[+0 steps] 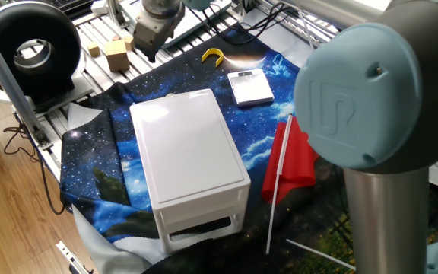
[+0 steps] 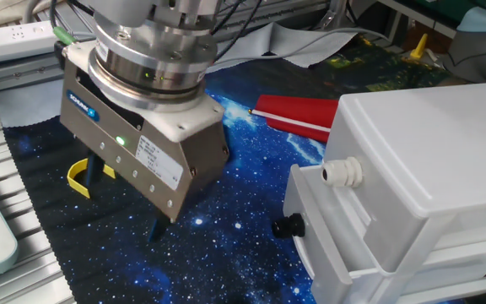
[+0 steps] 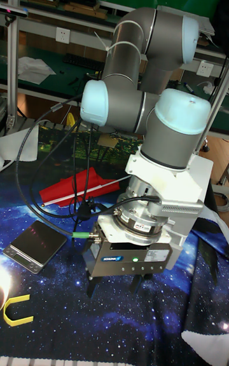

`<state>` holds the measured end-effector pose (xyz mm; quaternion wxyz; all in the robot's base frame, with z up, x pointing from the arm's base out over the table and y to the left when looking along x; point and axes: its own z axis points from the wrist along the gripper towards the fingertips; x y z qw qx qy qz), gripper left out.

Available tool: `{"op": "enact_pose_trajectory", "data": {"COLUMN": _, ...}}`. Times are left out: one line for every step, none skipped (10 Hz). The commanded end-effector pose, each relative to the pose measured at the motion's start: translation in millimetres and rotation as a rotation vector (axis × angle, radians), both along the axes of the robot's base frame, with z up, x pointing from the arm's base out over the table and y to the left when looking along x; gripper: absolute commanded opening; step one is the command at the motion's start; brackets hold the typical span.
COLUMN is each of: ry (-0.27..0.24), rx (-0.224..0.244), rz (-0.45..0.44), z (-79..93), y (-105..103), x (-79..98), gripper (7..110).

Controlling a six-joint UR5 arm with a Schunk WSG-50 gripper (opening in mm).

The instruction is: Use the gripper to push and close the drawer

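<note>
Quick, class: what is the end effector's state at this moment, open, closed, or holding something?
End effector: open, its black fingertips apart, holding nothing, poised above the starry cloth, clear of the drawer.

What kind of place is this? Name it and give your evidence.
Probably a robotics lab bench: an industrial arm with its gripper over a star-print cloth, aluminium framing, and a power strip nearby.
</note>
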<state>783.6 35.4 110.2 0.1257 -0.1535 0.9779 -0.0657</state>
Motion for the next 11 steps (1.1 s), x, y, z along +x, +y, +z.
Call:
{"op": "enact_pose_trajectory", "data": {"ry": -0.004, "rx": 0.16, "rz": -0.014, "z": 4.6, "y": 42.6, "x": 4.4, "gripper": 7}}
{"op": "enact_pose_trajectory", "data": {"ry": 0.006, "rx": 0.127, "rz": -0.077, "z": 3.2, "y": 30.9, "x": 1.2, "gripper": 7}}
{"op": "enact_pose_trajectory", "data": {"ry": 0.003, "rx": 0.044, "rz": -0.11, "z": 3.8, "y": 8.6, "x": 0.5, "gripper": 7}}
{"op": "enact_pose_trajectory", "data": {"ry": 0.017, "rx": 0.129, "rz": -0.069, "z": 4.1, "y": 31.1, "x": -1.4, "gripper": 7}}
{"op": "enact_pose_trajectory", "data": {"ry": 0.018, "rx": 0.103, "rz": 0.041, "z": 0.4, "y": 25.1, "x": -3.4, "gripper": 7}}
{"op": "enact_pose_trajectory", "data": {"ry": 0.028, "rx": 0.073, "rz": 0.187, "z": -7.7, "y": 17.5, "x": -11.3, "gripper": 7}}
{"op": "enact_pose_trajectory", "data": {"ry": 0.027, "rx": 0.084, "rz": 0.241, "z": -7.5, "y": 23.7, "x": -11.4, "gripper": 7}}
{"op": "enact_pose_trajectory", "data": {"ry": 0.024, "rx": 0.046, "rz": 0.258, "z": -7.3, "y": 15.9, "x": -9.6, "gripper": 7}}
{"op": "enact_pose_trajectory", "data": {"ry": 0.037, "rx": 0.01, "rz": 0.305, "z": -7.9, "y": 9.9, "x": -11.5, "gripper": 7}}
{"op": "enact_pose_trajectory", "data": {"ry": 0.037, "rx": -0.015, "rz": 0.324, "z": -7.6, "y": 5.4, "x": -10.4, "gripper": 7}}
{"op": "enact_pose_trajectory", "data": {"ry": 0.012, "rx": -0.048, "rz": 0.356, "z": -5.4, "y": 0.6, "x": -3.1, "gripper": 7}}
